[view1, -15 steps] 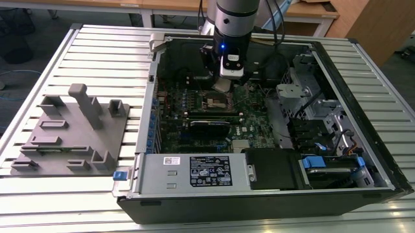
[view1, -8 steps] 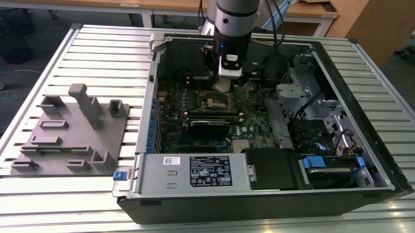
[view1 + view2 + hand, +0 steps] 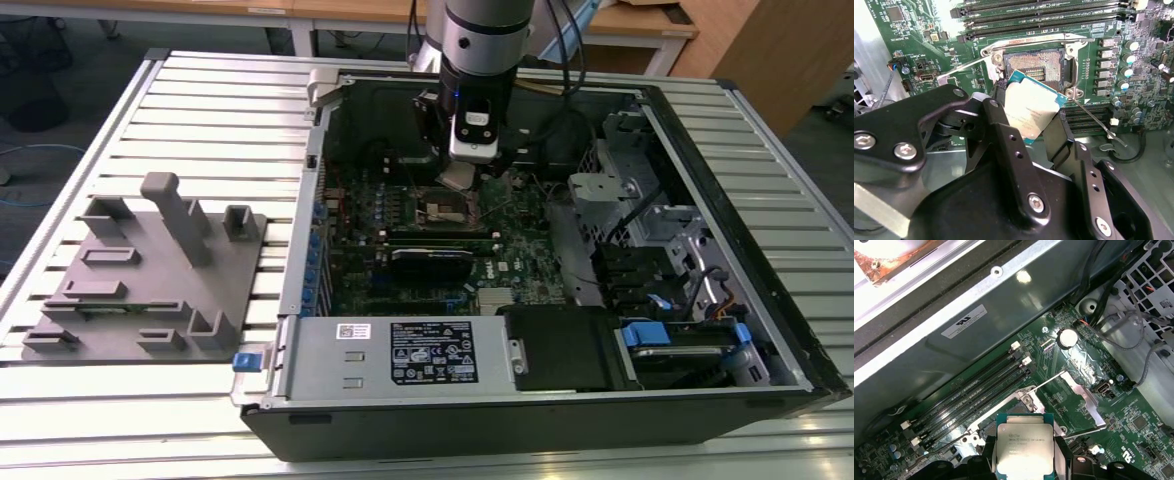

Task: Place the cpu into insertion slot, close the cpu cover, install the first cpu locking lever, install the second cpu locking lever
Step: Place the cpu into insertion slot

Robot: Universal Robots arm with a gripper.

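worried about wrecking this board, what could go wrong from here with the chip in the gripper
1. The chip, held by its edges in the gripper, looks tilted relative to the open slot. Set down skewed, it might damage that slot.
2. A thin lever sticks out right beside the chip's corner, so the chip or the gripper could snag it.

One cpu (image 3: 1031,112), one insertion slot (image 3: 1036,62), two locking levers (image 3: 1099,122)
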